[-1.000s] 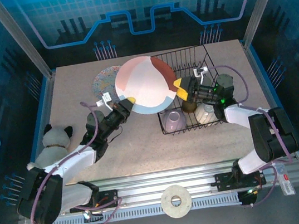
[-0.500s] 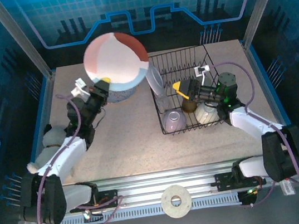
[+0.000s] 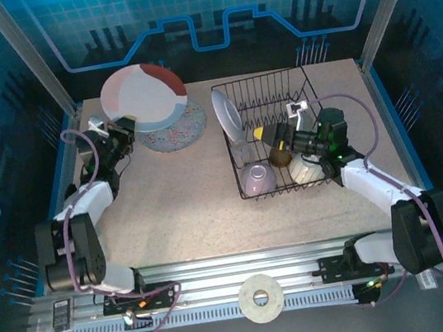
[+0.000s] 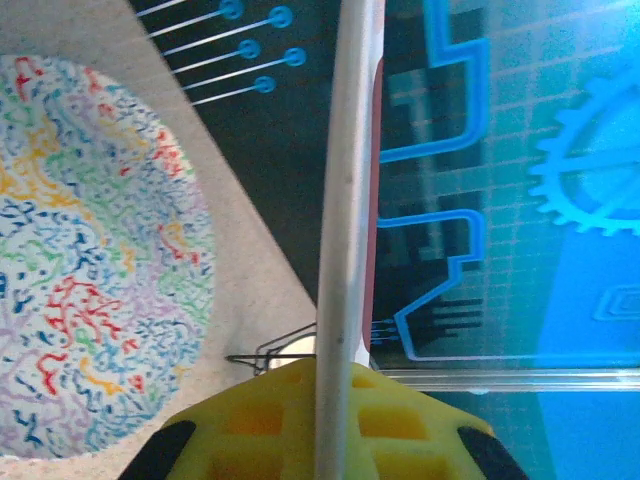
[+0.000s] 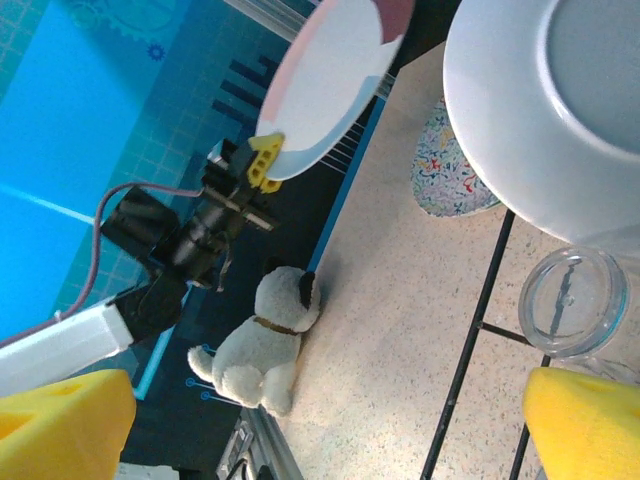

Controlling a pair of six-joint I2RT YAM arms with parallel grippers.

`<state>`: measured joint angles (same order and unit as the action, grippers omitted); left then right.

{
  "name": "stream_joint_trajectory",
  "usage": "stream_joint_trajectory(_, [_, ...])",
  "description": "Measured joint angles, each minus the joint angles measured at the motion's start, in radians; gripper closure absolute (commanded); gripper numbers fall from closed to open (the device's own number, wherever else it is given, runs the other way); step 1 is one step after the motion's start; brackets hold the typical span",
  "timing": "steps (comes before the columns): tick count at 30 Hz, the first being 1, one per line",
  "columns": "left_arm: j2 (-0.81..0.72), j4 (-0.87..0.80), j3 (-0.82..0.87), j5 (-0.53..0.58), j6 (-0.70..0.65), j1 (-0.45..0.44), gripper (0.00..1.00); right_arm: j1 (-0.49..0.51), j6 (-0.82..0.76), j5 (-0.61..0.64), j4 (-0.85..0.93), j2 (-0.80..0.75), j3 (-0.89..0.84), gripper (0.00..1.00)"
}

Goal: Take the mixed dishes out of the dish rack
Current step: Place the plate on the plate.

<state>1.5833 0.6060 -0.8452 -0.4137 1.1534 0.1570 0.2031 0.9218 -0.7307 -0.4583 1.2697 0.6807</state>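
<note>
My left gripper (image 3: 126, 128) is shut on the rim of the red-and-white plate (image 3: 144, 94), holding it tilted above the speckled floral plate (image 3: 174, 129) lying at the back left of the table. In the left wrist view the plate's rim (image 4: 345, 200) runs edge-on between the yellow pads (image 4: 250, 420). The black wire dish rack (image 3: 300, 79) holds an upright white plate (image 3: 227, 119), a clear glass (image 3: 243, 156), a lavender bowl (image 3: 257, 179), a brown cup (image 3: 280, 157) and a white bowl (image 3: 305, 168). My right gripper (image 3: 271, 135) hovers open over the rack, nothing between its fingers (image 5: 585, 420).
A plush dog (image 5: 265, 340) sits at the table's left edge near the left arm. A white ring (image 3: 260, 296) lies on the front rail. Bare tabletop (image 3: 187, 213) lies between the rack and the left arm. The enclosure's posts and back wall close in the table.
The left arm swung the red-and-white plate from beside the rack to the back left, above the floral plate. The right gripper opened a little wider and stayed over the rack.
</note>
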Motion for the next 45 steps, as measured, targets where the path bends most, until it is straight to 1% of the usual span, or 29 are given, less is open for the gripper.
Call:
stream_joint_trajectory(5, [0.114, -0.04, -0.056, -0.056, -0.011, -0.002, 1.0, 0.002, -0.016, 0.013, 0.015, 0.0, 0.0, 0.0])
stream_joint_trajectory(13, [0.251, -0.066, -0.109, -0.09, -0.021, -0.002, 1.0, 0.01, -0.037, 0.025, 0.043, 0.0, 0.002, 0.0])
stream_joint_trajectory(29, [0.357, -0.098, -0.164, -0.108, -0.054, -0.011, 1.0, 0.032, -0.067, 0.035, 0.067, 0.0, 0.021, 0.0])
stream_joint_trajectory(31, [0.367, -0.099, -0.167, -0.109, -0.056, -0.015, 0.98, 0.032, -0.067, 0.035, 0.067, 0.0, 0.023, 0.0])
stream_joint_trajectory(34, [0.383, -0.1, -0.169, -0.111, -0.056, -0.02, 0.93, 0.032, -0.071, 0.035, 0.074, 0.0, 0.027, 0.0])
stream_joint_trajectory(36, [0.386, -0.096, -0.171, -0.114, -0.057, -0.022, 0.86, 0.033, -0.074, 0.035, 0.078, 0.0, 0.031, 0.0])
stream_joint_trajectory(41, [0.386, -0.093, -0.182, -0.119, -0.063, -0.026, 0.62, 0.034, -0.078, 0.035, 0.086, 0.0, 0.034, 0.0])
stream_joint_trajectory(45, [0.386, -0.102, -0.182, -0.119, -0.082, -0.028, 0.45, 0.034, -0.078, 0.035, 0.09, 0.0, 0.034, 0.0])
